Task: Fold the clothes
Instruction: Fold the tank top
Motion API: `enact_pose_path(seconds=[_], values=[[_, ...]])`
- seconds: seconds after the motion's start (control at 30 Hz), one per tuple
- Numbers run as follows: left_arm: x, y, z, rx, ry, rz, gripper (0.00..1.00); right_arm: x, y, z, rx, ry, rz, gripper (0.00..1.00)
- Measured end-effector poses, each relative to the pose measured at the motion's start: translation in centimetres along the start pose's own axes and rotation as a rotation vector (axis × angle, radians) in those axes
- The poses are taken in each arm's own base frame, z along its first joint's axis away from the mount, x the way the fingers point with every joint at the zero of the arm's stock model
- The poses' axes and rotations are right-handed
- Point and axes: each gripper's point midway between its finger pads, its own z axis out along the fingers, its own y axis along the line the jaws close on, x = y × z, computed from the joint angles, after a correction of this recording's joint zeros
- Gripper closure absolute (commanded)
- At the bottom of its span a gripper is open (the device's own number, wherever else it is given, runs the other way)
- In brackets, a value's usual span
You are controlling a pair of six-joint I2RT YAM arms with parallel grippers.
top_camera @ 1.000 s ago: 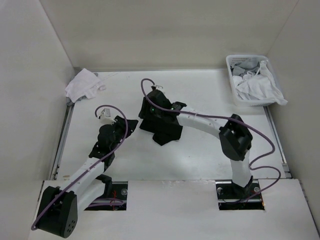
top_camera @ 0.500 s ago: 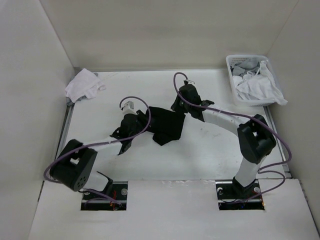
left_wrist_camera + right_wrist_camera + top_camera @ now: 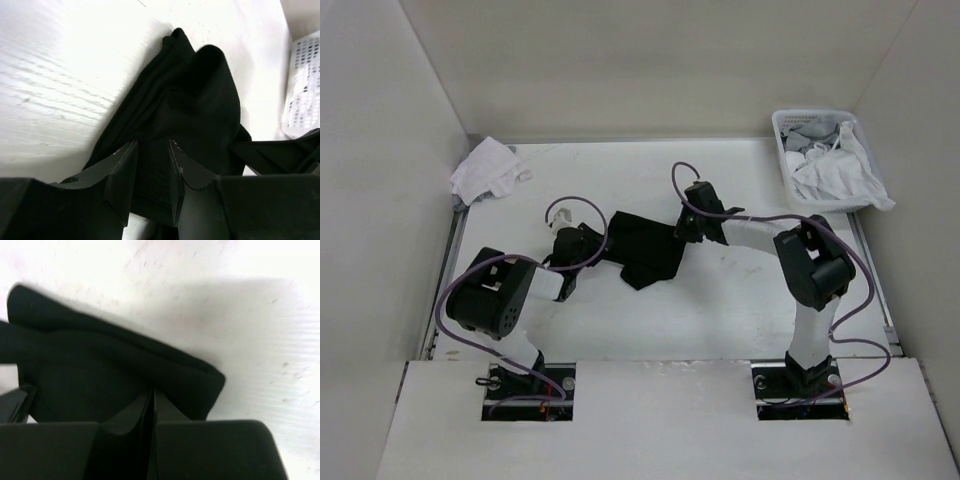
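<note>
Left arm point(image 3: 492, 300) has folded back, fingers point(image 3: 122, 170) part open at bunched T-shirt point(image 3: 645, 248); basket point(image 3: 784, 150) well apart.

T-shirt point(image 3: 645, 248): plain black, no print | bench point(image 3: 720, 310): white | basket point(image 3: 782, 150): white, grid of small holes | garments point(image 3: 835, 175) in basket: white and grey | cloth bundle point(image 3: 485, 170): white | arms point(image 3: 750, 235): black with white links | cables point(image 3: 673, 178): purple | fingers point(image 3: 122, 175): black
</note>
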Motion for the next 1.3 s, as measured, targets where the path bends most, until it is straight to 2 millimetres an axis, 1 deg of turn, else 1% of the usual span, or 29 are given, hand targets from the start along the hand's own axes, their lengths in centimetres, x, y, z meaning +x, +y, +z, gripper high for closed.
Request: enact_pose_path(seconds=[0.07, 0.17, 0.23, 0.27, 0.33, 0.37, 0.43, 0.47, 0.57, 0.63, 0.7, 0.77, 0.87, 1.0, 1.07, 1.17, 1.23, 1.3], values=[[-0.2, 0.4, -0.4, 0.013, -0.002, -0.028, 0.71, -0.7, -0.3, 0.0, 0.001, -0.015, 0.019, 0.94], [-0.2, 0.6, -1.5, 0.028, 0.002, -0.050, 0.69, -1.4, -0.9, 0.1, 0.006, -0.029, 0.039, 0.90], [-0.1, 0.5, -2.4, 0.038, 0.004, -0.052, 0.68, -1.7, -1.1, 0.0, 0.007, -0.036, 0.044, 0.86], [-0.1, 0.3, -2.8, 0.043, 0.004, -0.052, 0.68, -1.7, -1.2, -0.1, 0.009, -0.040, 0.044, 0.80], [-0.4, -0.5, -3.6, 0.059, 0.000, -0.049, 0.66, -1.6, -1.4, -0.7, 0.010, -0.048, 0.045, 0.70], [-0.7, -1.2, -3.9, 0.069, -0.009, -0.045, 0.65, -1.6, -1.5, -1.0, 0.011, -0.050, 0.044, 0.66], [-1.2, -2.7, -4.1, 0.089, -0.025, -0.027, 0.60, -1.7, -1.5, -1.6, 0.011, -0.059, 0.036, 0.62], [-1.8, -3.6, -3.9, 0.093, -0.039, -0.012, 0.58, -1.9, -1.4, -1.9, 0.008, -0.067, 0.031, 0.62], [-4.0, -6.3, -2.6, 0.095, -0.095, 0.046, 0.54, -2.4, -1.2, -2.6, 0.002, -0.086, 0.016, 0.62], [-5.9, -7.7, -1.0, 0.087, -0.143, 0.093, 0.52, -2.3, -1.4, -3.1, 0.000, -0.095, 0.014, 0.60], [-7.1, -8.6, 0.8, 0.075, -0.162, 0.145, 0.52, -1.7, -1.9, -4.0, -0.002, -0.098, 0.014, 0.58], [-7.4, -8.6, 2.4, 0.062, -0.159, 0.190, 0.52, -1.4, -2.3, -5.0, -0.003, -0.104, 0.017, 0.57], [-6.4, -7.5, 4.1, 0.037, -0.115, 0.243, 0.55, -1.5, -3.1, -5.9, -0.001, -0.118, 0.029, 0.57], [-4.2, -5.4, 5.8, 0.009, -0.031, 0.286, 0.56, -1.9, -4.6, -5.8, 0.021, -0.127, 0.054, 0.57], [-3.4, -4.7, 6.4, -0.001, -0.001, 0.295, 0.56, -1.9, -5.3, -5.5, 0.032, -0.122, 0.069, 0.57], [-2.7, -4.3, 7.2, -0.004, 0.025, 0.296, 0.56, -1.9, -6.1, -4.6, 0.035, -0.107, 0.085, 0.59], [-2.7, -4.4, 7.4, 0.000, 0.028, 0.295, 0.56, -1.5, -6.4, -4.0, 0.035, -0.087, 0.092, 0.59], [-2.8, -4.6, 7.4, 0.009, 0.024, 0.294, 0.56, -1.1, -6.4, -3.5, 0.023, -0.071, 0.095, 0.59]])
